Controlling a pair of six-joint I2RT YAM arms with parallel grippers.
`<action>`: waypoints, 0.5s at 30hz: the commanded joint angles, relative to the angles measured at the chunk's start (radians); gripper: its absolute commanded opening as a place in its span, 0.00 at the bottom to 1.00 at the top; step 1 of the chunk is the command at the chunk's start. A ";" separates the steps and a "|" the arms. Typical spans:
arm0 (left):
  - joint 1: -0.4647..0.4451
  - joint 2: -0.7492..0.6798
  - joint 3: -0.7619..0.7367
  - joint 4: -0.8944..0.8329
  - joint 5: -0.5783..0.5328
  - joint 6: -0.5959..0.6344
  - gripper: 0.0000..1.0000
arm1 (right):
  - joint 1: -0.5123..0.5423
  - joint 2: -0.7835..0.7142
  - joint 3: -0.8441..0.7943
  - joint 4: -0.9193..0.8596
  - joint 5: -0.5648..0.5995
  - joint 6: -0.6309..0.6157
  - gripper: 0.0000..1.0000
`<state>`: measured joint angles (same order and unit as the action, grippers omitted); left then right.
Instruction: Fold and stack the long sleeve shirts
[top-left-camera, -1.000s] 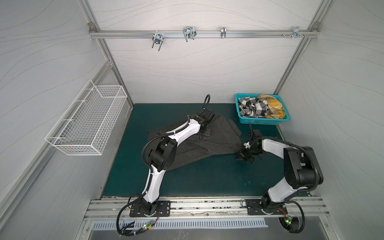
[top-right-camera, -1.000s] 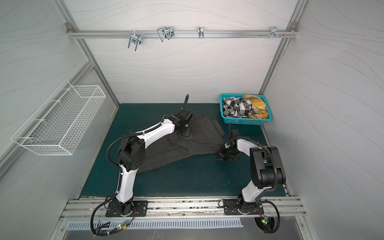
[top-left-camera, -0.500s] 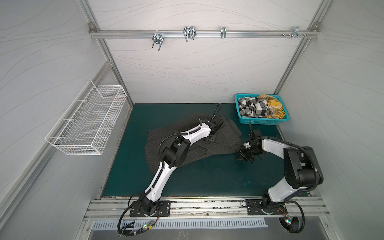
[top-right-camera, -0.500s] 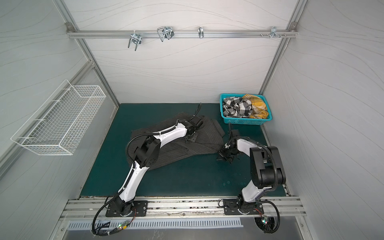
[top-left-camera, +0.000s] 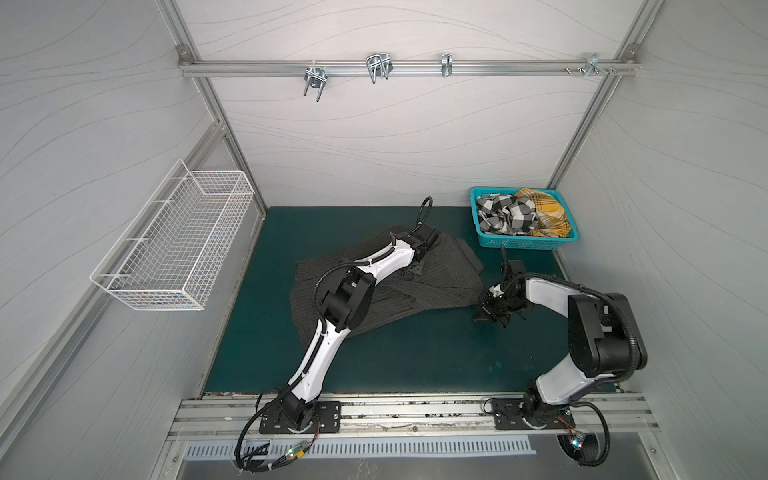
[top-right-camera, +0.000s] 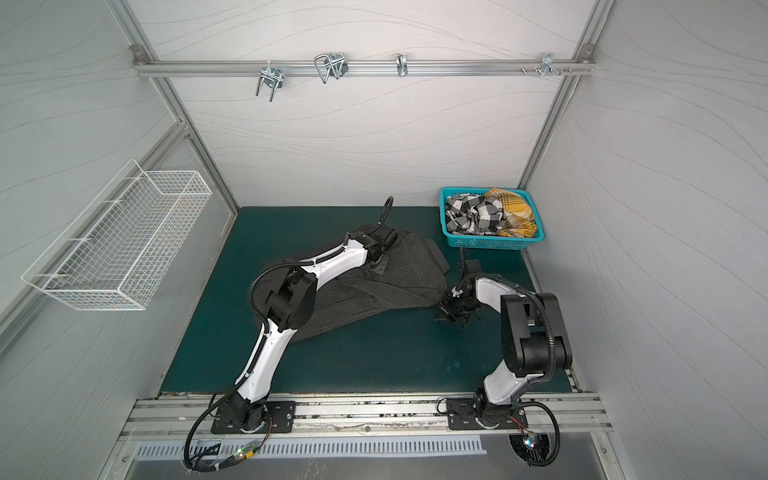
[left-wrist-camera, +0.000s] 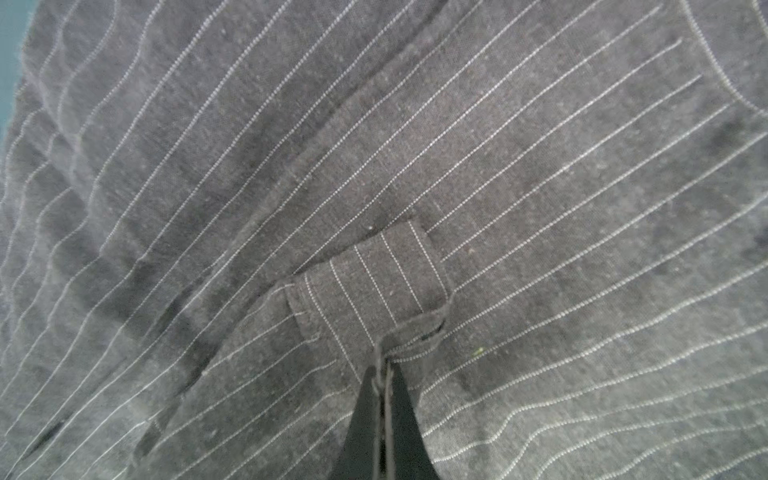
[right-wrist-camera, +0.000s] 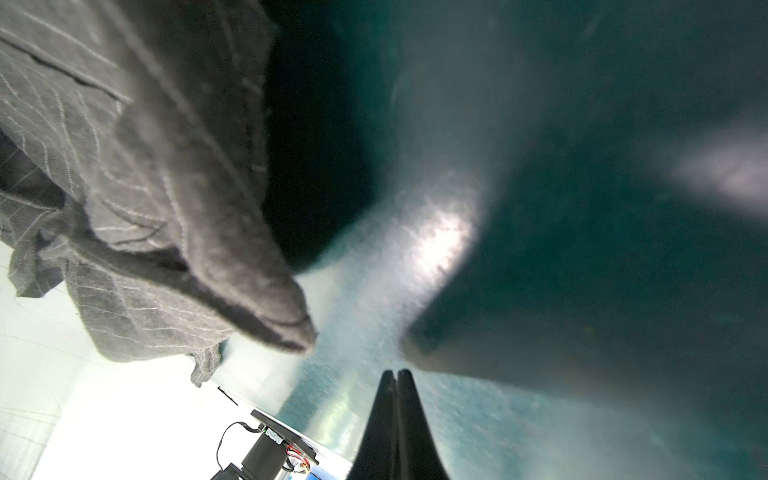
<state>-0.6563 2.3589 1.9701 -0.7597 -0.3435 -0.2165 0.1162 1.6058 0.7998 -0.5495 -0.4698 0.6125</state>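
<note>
- The bench (top-left-camera: 415, 353) carries a single garment. The pinstriped shirt (top-left-camera: 440, 274) lies spread and rumpled across its middle, nothing folded yet, and its outline looks unchanged from a second ago.
- The basket (top-left-camera: 523, 245) in the far right corner holds the checked shirt (top-left-camera: 505, 214) and the yellow plaid shirt (top-left-camera: 544, 212). Both are bunched up, so no stack has been started.
- The left arm (top-left-camera: 386, 266) has swung its elbow toward the middle of the bench and now reaches in over the upper part of the pinstriped shirt.
- The left claw (left-wrist-camera: 383, 370), apart a second ago, is now pressed together on a small ridge of the shirt's cloth just beside a stitched tab (left-wrist-camera: 374, 282). This looks like a fresh grasp, ready to lift cloth for a first fold.
- The right claw (right-wrist-camera: 397, 376) has not moved. It is pressed together, holds nothing, and sits low over bare bench just beside the shirt's near right corner.
</note>
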 joint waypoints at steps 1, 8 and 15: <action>0.001 -0.067 0.007 0.031 0.008 -0.030 0.00 | -0.006 0.000 0.004 -0.012 0.000 -0.006 0.00; 0.011 -0.282 0.040 0.059 0.032 -0.093 0.00 | 0.016 -0.075 0.044 -0.066 0.018 -0.022 0.02; 0.052 -0.582 0.014 0.037 -0.047 -0.212 0.00 | 0.160 -0.245 0.138 -0.108 0.050 -0.021 0.60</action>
<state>-0.6369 1.8751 1.9671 -0.7273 -0.3511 -0.3428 0.2306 1.4139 0.9047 -0.6228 -0.4213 0.5938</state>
